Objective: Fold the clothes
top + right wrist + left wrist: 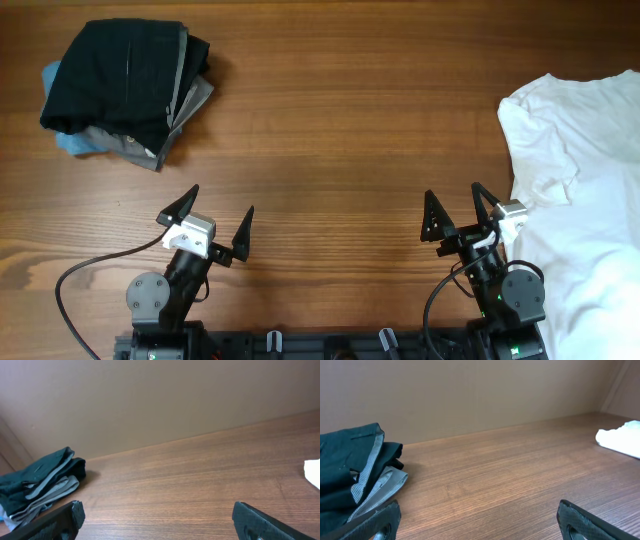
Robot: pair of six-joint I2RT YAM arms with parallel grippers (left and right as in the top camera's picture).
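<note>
Shirt point(585, 170) on the right looks soft, light and floppy; pinch its left edge. Left pincer point(218, 205) and right pincer point(454, 200) gape apart, empty.

Folded pile point(125, 85) left, shirt point(585, 180) right

Wood table point(340, 130): dark folded pile point(125, 85) sits far left, white shirt point(590, 170) sprawls at the right edge.
</note>
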